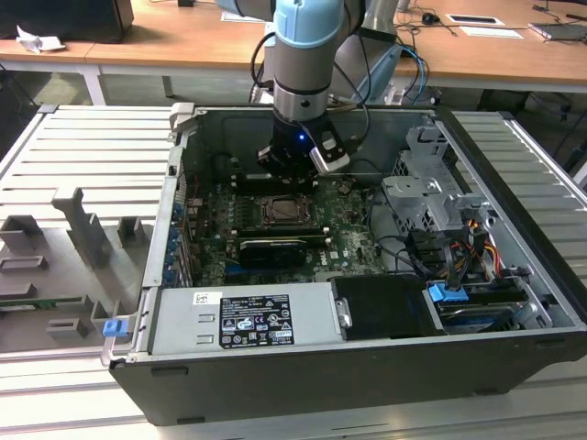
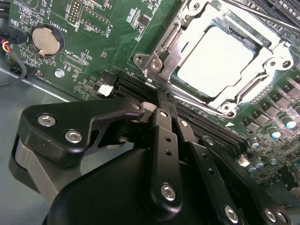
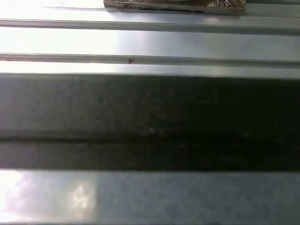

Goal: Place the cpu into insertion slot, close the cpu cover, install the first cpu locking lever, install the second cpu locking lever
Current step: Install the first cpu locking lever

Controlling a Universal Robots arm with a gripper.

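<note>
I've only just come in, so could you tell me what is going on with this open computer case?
A single robot arm reaches down into the open computer case, its gripper right beside the processor socket on the green motherboard. In the second wrist view the cpu already sits in the insertion slot, and the cpu cover lies closed around it. The gripper's fingers are together, holding nothing.

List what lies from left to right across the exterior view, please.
Grey fixtures → blue clip → power supply → cpu → drive cage → blue connector.
</note>
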